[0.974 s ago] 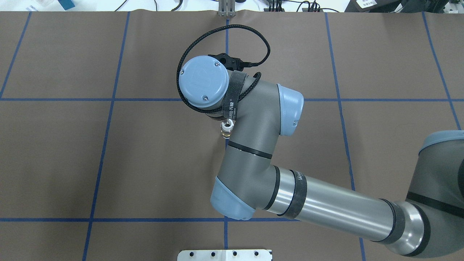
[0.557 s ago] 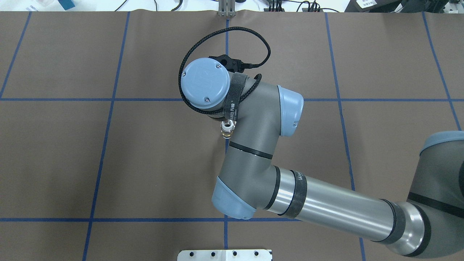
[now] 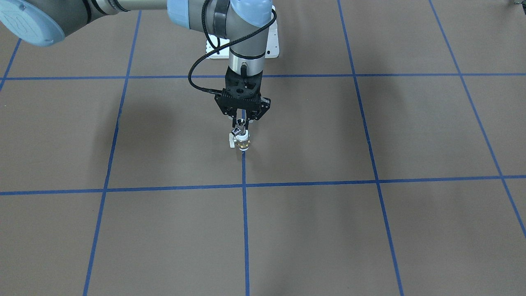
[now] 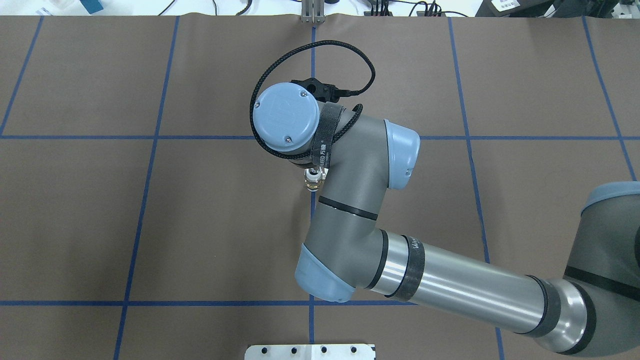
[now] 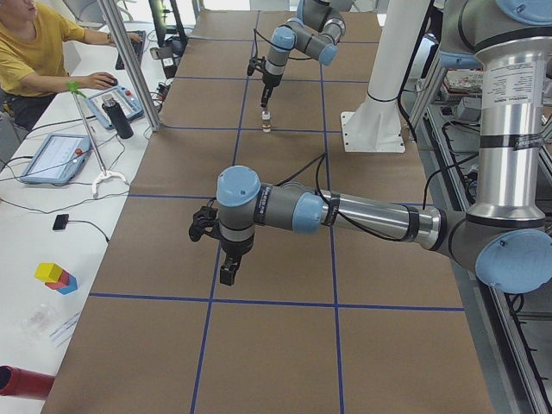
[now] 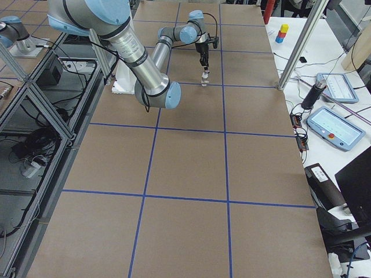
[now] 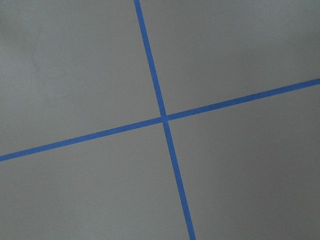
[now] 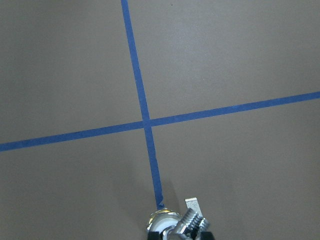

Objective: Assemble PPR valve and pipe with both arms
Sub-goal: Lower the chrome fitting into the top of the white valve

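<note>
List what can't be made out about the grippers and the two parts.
- Left gripper: whether open or shut, jaws hard to make out; seen only in the left side view.
- Right gripper: hold on the pipe too small in front view, cropped in its wrist view.
- PPR valve: mostly under the right arm overhead.

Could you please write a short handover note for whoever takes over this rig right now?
Right gripper: jaws at the top of the pipe, seemingly shut on it.
Left gripper: far from the parts. Its wrist view shows only table. Open or shut cannot be told.
Valve: upright on a blue tape line, with the pipe on its top end.
Done: pipe brought onto valve.
Left: check that the joint is seated, which I cannot tell from these views. Probably steady the valve with the left gripper, then release.
</note>
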Controlling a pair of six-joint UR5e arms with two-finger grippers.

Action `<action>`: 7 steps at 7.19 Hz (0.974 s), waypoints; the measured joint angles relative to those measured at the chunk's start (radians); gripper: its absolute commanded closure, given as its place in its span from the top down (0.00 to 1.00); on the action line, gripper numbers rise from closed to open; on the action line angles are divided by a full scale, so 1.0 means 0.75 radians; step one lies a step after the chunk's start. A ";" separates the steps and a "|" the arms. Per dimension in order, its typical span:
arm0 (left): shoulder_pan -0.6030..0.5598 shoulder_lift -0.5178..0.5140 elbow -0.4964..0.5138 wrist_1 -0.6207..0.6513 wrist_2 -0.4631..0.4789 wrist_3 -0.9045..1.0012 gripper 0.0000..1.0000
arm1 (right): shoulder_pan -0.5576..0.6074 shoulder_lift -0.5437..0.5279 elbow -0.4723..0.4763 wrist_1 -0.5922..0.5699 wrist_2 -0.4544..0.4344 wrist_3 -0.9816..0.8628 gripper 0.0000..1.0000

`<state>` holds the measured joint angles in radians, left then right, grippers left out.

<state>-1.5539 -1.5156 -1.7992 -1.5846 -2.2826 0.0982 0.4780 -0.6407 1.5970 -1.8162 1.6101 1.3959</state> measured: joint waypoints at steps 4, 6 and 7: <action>0.000 0.000 0.001 0.000 0.000 0.000 1.00 | -0.007 -0.002 -0.002 0.012 0.000 0.002 0.00; 0.000 0.000 0.002 0.000 0.000 0.000 1.00 | -0.008 -0.007 -0.009 0.026 -0.001 0.001 0.00; 0.000 0.000 0.002 0.000 0.000 0.000 1.00 | -0.009 -0.011 -0.009 0.028 0.000 -0.001 0.03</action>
<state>-1.5539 -1.5156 -1.7979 -1.5846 -2.2826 0.0982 0.4715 -0.6486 1.5901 -1.7954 1.6101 1.3948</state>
